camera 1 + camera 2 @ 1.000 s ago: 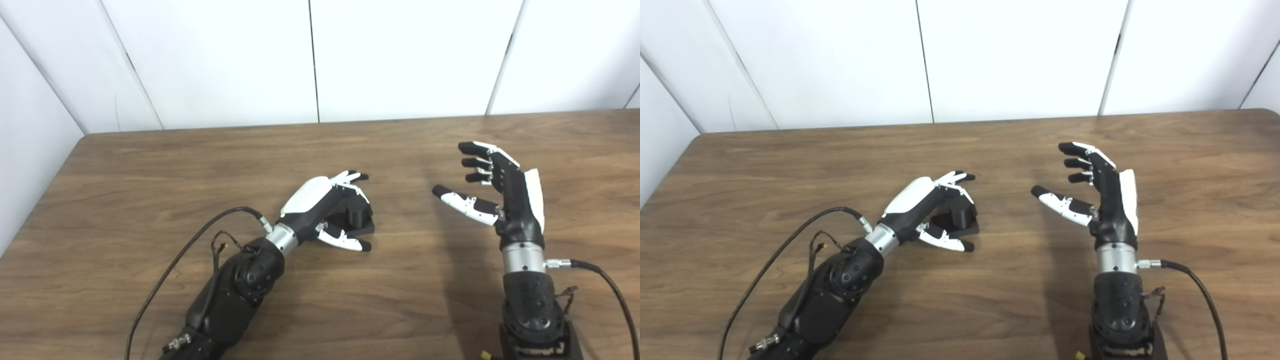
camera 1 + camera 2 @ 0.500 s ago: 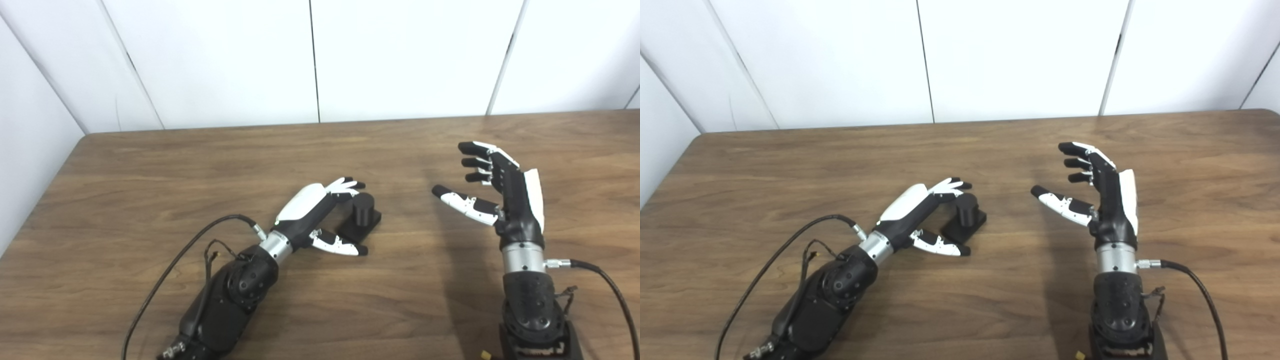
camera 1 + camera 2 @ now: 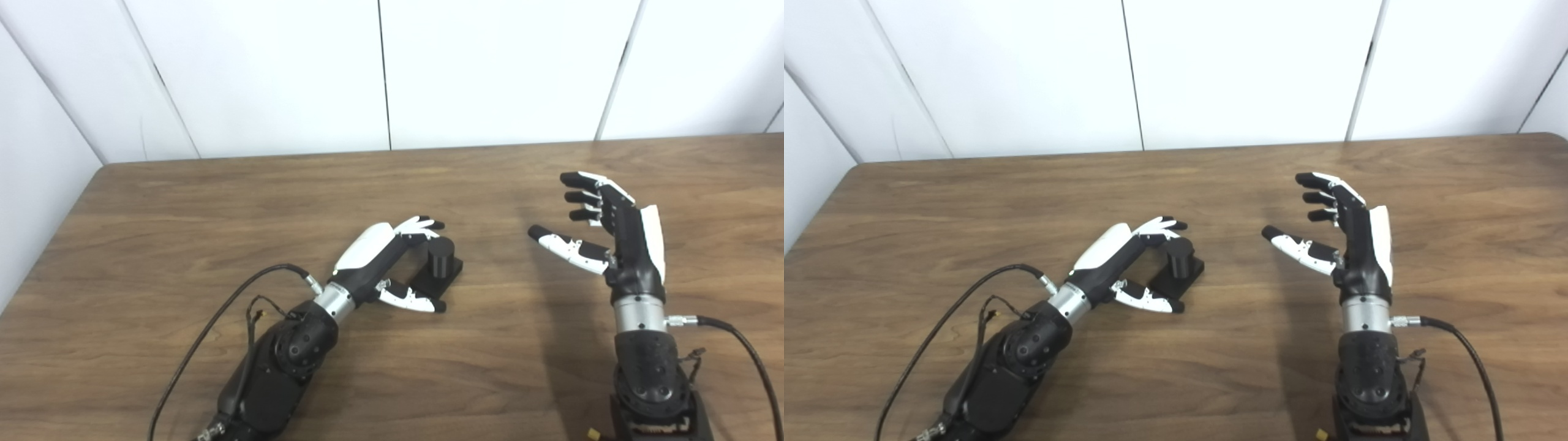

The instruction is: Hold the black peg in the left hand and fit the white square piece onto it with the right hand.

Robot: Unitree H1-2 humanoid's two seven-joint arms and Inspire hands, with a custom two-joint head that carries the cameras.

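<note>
Left eye view: the black peg [image 3: 440, 258] stands upright on the table [image 3: 184, 233]. The left hand [image 3: 392, 257] sits at its 9 o'clock, fingers apart, holding nothing. The right hand [image 3: 603, 223], at 3 o'clock, is spread wide and empty

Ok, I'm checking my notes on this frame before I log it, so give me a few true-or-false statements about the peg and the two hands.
1. The black peg stands upright on the table. True.
2. The left robot hand has lifted the peg off the table. False: its base rests on the wood, with the fingers apart beside it.
3. The right robot hand holds a white square piece. False: it is open and holds nothing.
4. No white square piece shows in either view. True.
5. The right robot hand touches the peg. False: bare table lies between them.
</note>
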